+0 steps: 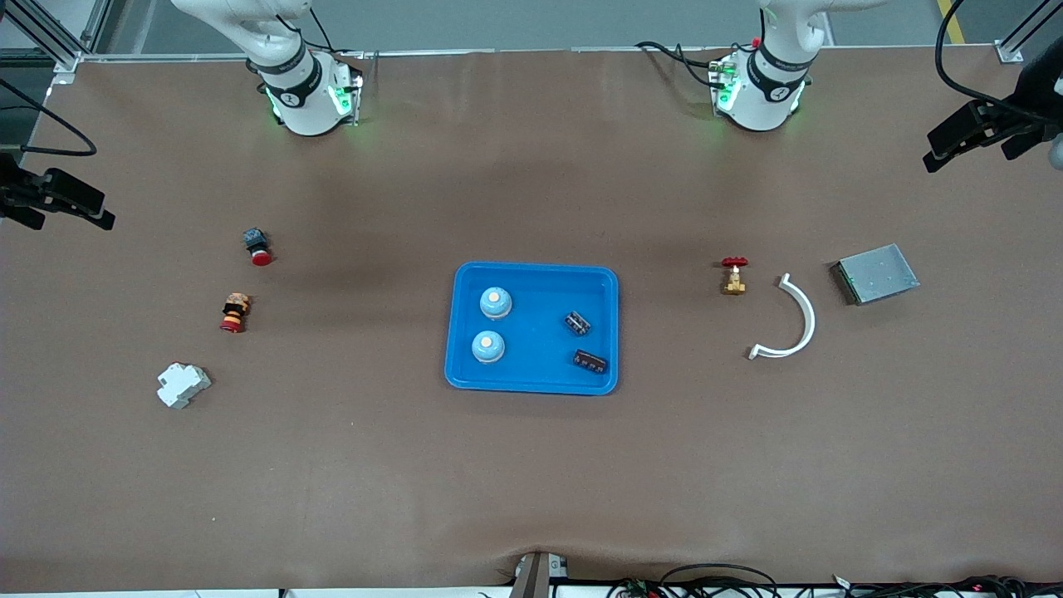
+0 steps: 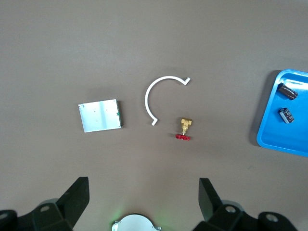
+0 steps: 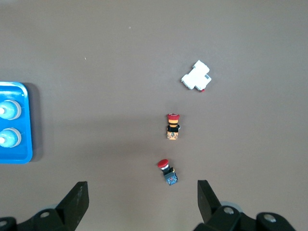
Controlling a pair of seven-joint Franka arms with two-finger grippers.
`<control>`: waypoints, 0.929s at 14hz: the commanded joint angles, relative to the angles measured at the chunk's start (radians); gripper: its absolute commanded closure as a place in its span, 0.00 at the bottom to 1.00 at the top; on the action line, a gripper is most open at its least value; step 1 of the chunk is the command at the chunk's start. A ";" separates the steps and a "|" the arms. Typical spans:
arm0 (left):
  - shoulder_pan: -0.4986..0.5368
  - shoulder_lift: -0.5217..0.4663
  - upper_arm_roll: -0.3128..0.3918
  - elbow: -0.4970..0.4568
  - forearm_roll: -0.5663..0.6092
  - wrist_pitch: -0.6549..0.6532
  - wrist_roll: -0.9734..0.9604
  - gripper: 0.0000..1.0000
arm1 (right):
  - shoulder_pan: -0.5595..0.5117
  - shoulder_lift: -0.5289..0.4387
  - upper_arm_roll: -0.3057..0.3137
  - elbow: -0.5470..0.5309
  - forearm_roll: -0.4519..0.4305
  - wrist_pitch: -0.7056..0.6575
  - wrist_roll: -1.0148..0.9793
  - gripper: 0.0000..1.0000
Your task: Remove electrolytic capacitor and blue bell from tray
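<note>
Bright blue shallow plastic tray [image 1: 533,274] sits mid-table, holding two round blue bells [image 1: 495,303] and two dark cylindrical electrolytic capacitors [image 1: 578,323]. Left gripper [image 2: 143,192] and right gripper [image 3: 142,192] wait high over the table's ends, jaws spread, empty.

A robotics lab: two Franka arms' bases bolted along a brown-matted table [image 1: 531,482], aluminium framing [image 1: 50,37], loose cables [image 1: 714,573].

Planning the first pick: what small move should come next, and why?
Probably lower the left hand toward the capacitors in the tray. Both hands, the right hand too, hang open and empty over the table ends; the capacitors lie on the tray's left-arm side, the blue bells beside them.
</note>
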 commanded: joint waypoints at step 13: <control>0.001 0.012 -0.001 0.016 0.002 0.002 0.013 0.00 | 0.006 0.019 -0.001 0.042 -0.003 -0.086 0.028 0.00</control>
